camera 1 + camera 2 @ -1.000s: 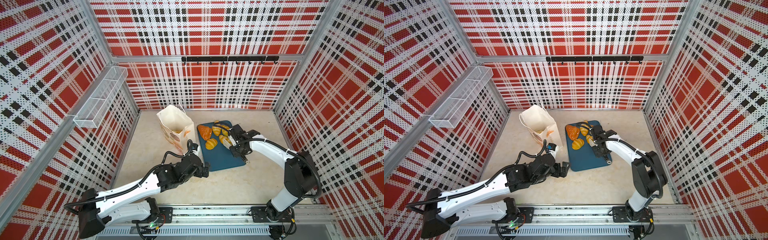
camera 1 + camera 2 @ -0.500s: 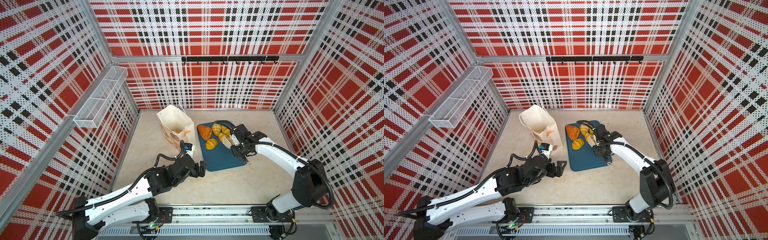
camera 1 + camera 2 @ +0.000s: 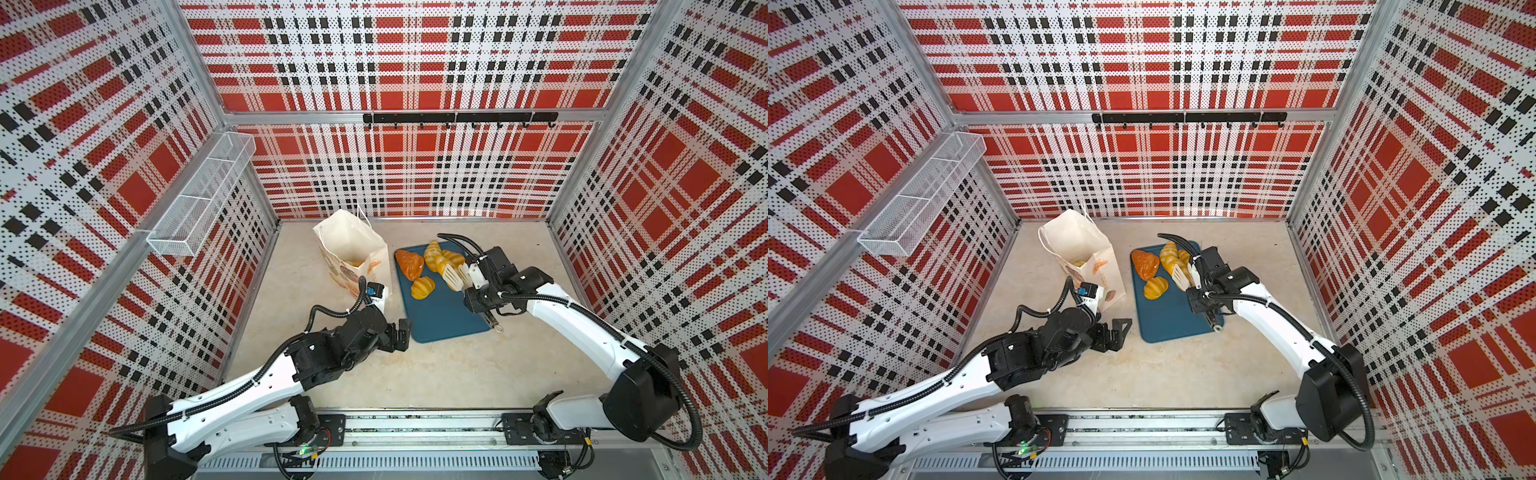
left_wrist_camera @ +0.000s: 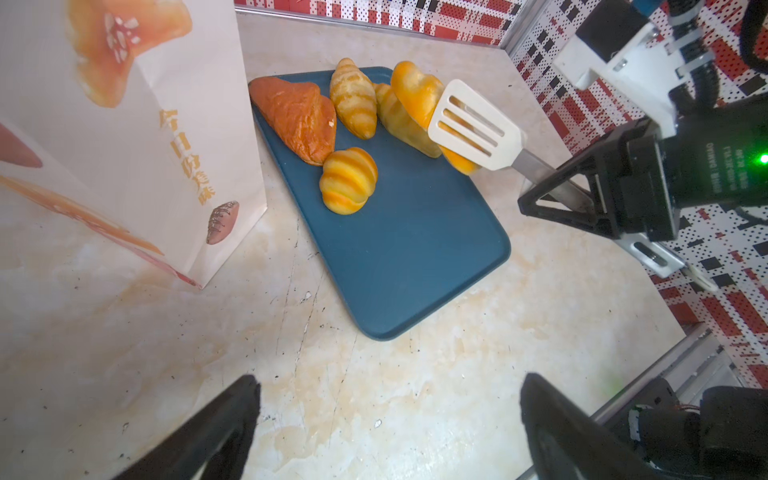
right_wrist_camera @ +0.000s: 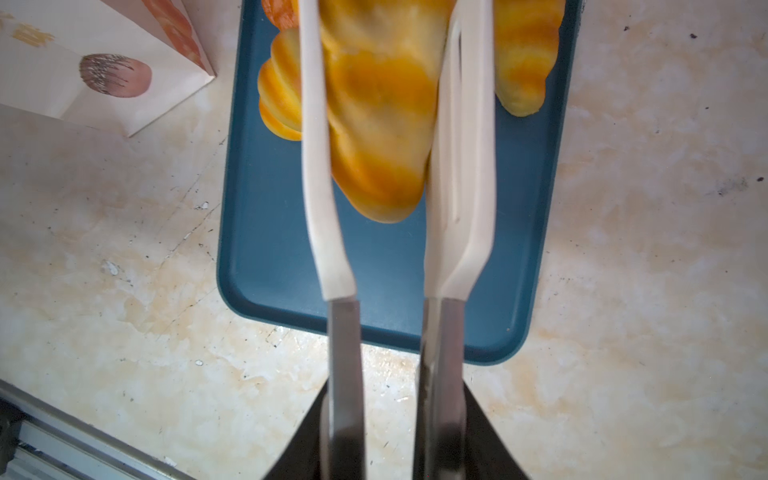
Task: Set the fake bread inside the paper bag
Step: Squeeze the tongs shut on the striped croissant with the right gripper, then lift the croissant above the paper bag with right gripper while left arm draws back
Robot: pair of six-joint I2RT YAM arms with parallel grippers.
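Observation:
The cream paper bag (image 3: pixel 353 245) stands open left of the blue tray (image 3: pixel 444 316). On the tray lie an orange-brown triangular piece (image 3: pixel 409 264), a yellow bun (image 3: pixel 422 286) and a striped croissant (image 4: pixel 353 97). My right gripper (image 5: pixel 390 415) is shut on white tongs (image 5: pixel 320 187), whose blades clamp a yellow bread (image 5: pixel 378 124) tilted over the tray's far right part. My left gripper (image 4: pixel 388 386) is open and empty, high over the table near the tray's front left corner (image 3: pixel 399 332). Something yellow shows inside the bag (image 3: pixel 355 262).
A wire basket (image 3: pixel 199 199) hangs on the left wall and a black hook rail (image 3: pixel 457 118) on the back wall. Plaid walls close in three sides. The arms' mounting rail (image 3: pixel 415 428) runs along the front.
The right arm's elbow has swung outward to the right while the tongs keep their hold on the yellow bread. The left arm has shifted slightly, its gripper still open by the tray corner.

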